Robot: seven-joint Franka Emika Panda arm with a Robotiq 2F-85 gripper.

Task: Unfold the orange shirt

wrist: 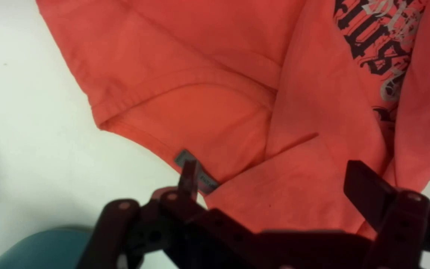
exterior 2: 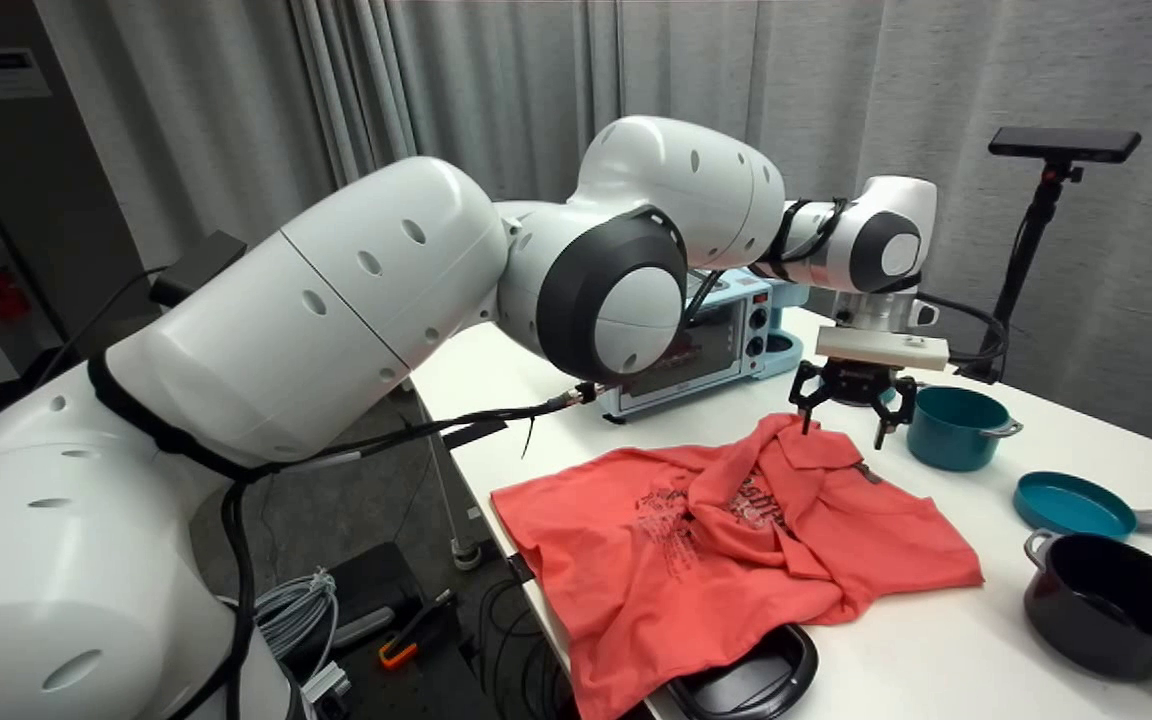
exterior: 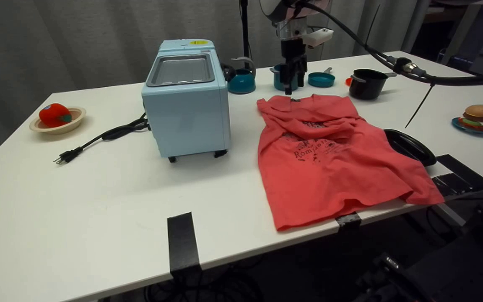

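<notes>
Orange shirt (exterior: 333, 172) laid on table (exterior: 99, 201); long axis directed from collar (wrist: 200, 76) to table edge. Claw (exterior 2: 842, 437) positioned above collar end, jaws parted, nothing gripped. Folded flap (wrist: 293, 201) framed between jaws in wrist view; descent onto flap judged required before lift is attempted.

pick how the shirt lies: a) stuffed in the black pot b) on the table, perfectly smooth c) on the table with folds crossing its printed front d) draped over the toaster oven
c: the shirt is on the table and folds break up its print in both exterior views.
</notes>
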